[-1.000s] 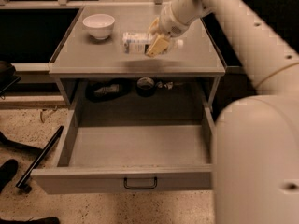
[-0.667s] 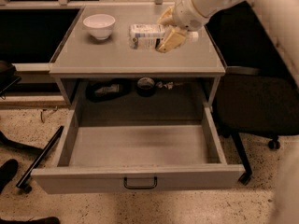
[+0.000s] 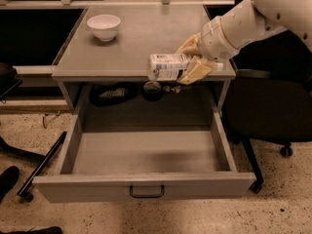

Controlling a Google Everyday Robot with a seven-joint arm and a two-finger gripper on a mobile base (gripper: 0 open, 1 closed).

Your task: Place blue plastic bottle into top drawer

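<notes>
- At the desk's (image 3: pixel 146 33) far left corner, a white bowl (image 3: pixel 103 26) stands upright, well apart from the action and no part of the job.
- Below the desk top, dark clutter (image 3: pixel 113 93) lies in the shadowed recess behind the drawer opening. What the pieces are cannot be made out.
- Front and centre, the top drawer (image 3: pixel 204 184) is pulled fully out, its grey floor bare and its small black handle (image 3: pixel 146 191) facing the camera.
- Over the desk's front edge, right of centre, the blue plastic bottle (image 3: pixel 165 66) hangs on its side in mid-air, label outward. It is above the back of the drawer opening but not yet down inside it.
- Just right of the bottle, the hand (image 3: pixel 184 63) is clamped on it, one pale yellow finger above and one below, at the end of the white arm (image 3: pixel 243 26) reaching in from the upper right.
- At far right, a black office chair (image 3: pixel 273 106) sits just beside the drawer's right wall.
- The step in hand looks to be the carry from desk to drawer, with the grasp secure and only the placing left.
- The next move likely calls for bringing the bottle forward and down past the desk edge, lowering it near the drawer floor, then letting go.
</notes>
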